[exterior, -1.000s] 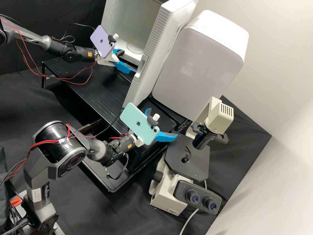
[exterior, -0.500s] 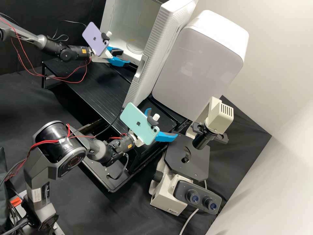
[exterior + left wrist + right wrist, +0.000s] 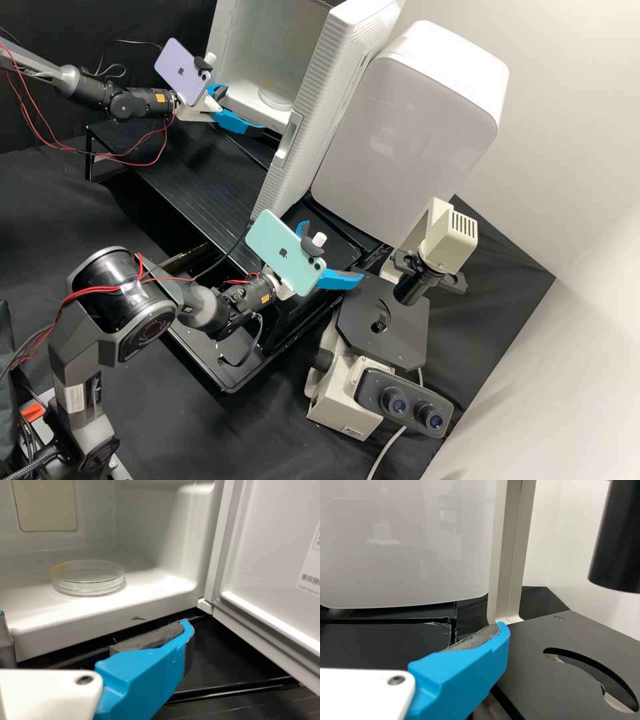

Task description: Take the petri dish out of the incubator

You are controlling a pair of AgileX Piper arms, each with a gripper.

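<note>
Nearest us, the right gripper (image 3: 333, 257) hangs at the edge of the microscope's (image 3: 353, 393) black stage (image 3: 560, 650). Its blue fingers are apart with nothing between them, and the grey pad of the one finger (image 3: 470, 670) in its wrist view is bare. Just behind it, the incubator door (image 3: 320, 100) stands swung open. Farther back, the left gripper (image 3: 239, 112) sits at the incubator's (image 3: 227, 40) open front, just below the lip of the chamber floor. We see its fingers spread wide and holding nothing. Beyond them, the clear petri dish (image 3: 89, 577) lies flat on the white chamber floor near the front edge, apart from the gripper.
</note>
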